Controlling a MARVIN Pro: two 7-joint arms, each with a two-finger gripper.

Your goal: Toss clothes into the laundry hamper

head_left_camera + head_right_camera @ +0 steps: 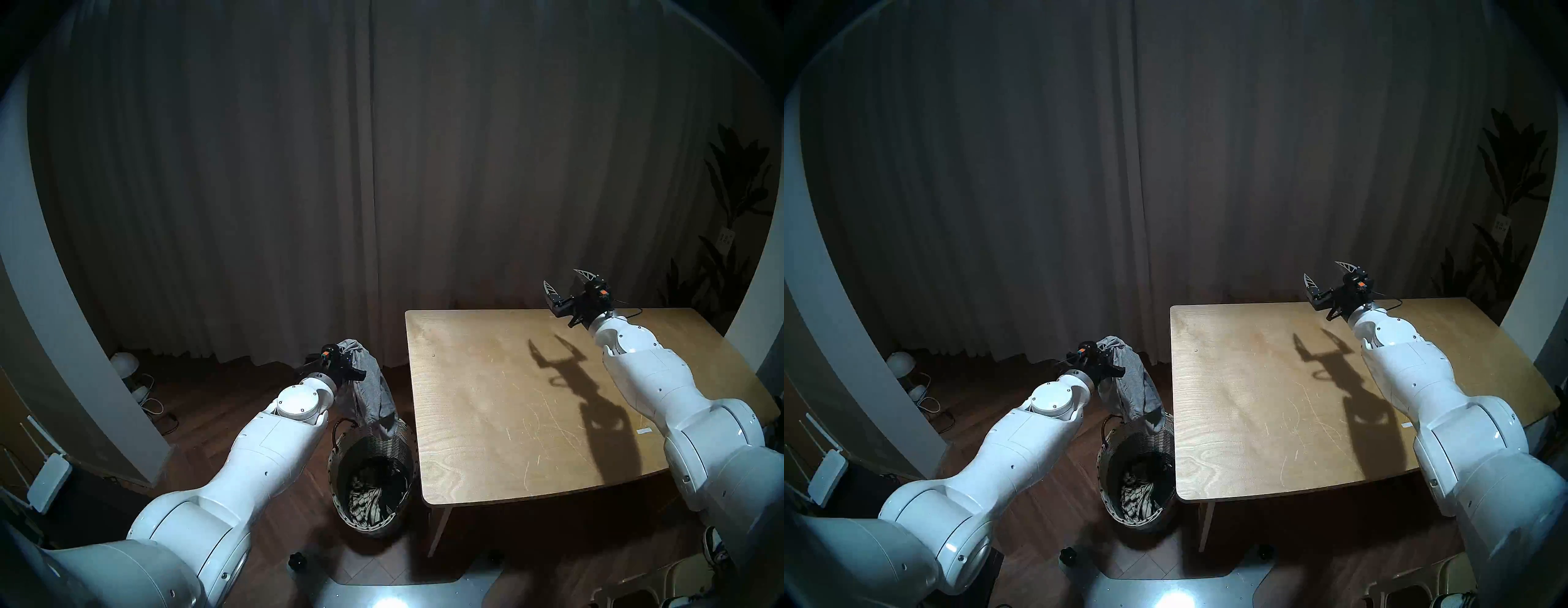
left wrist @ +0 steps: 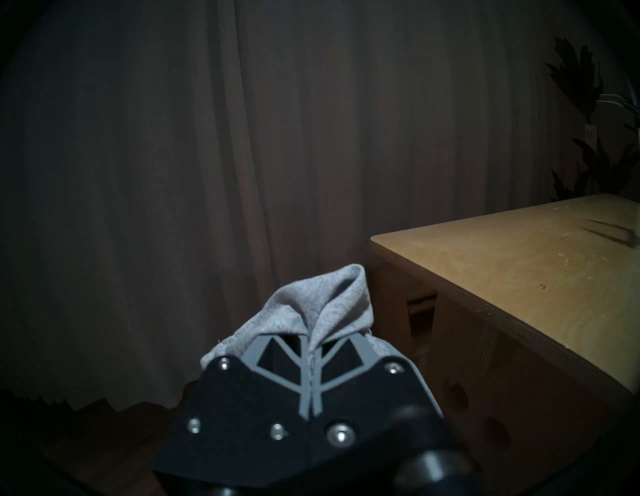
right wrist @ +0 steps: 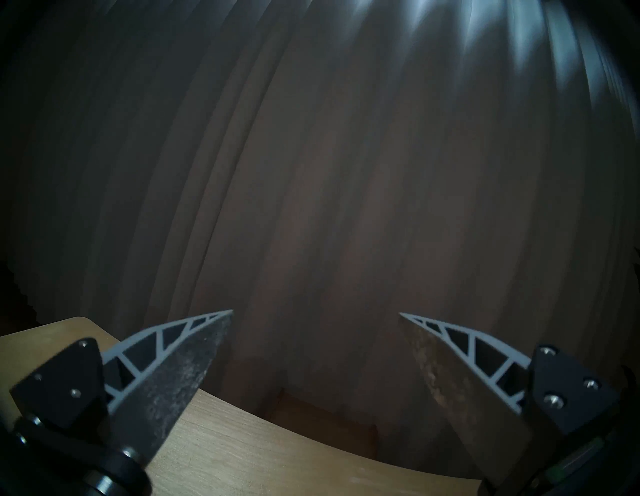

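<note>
While your wicker hamper (image 1: pixel 373 488) is sitting low in the frame's centre holding the striped garment (image 1: pixel 367 507), your left gripper (image 1: pixel 345 367) is clenching the grey garment (image 1: pixel 373 390) just above its far rim, and your right gripper (image 1: pixel 566 284) is hanging spread, empty, over the table (image 1: pixel 488 403) at the right.

The room was dim. Hard arm shadows fell on the table (image 1: pixel 488 403); glare marked the robot base (image 1: pixel 390 600). Fisheye rims were dark, and the right wrist view was motion-blurred.

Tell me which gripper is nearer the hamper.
Left. The left gripper hangs just above the hamper, dangling a grey garment onto its rim; the right gripper is open over the table's far side.
</note>
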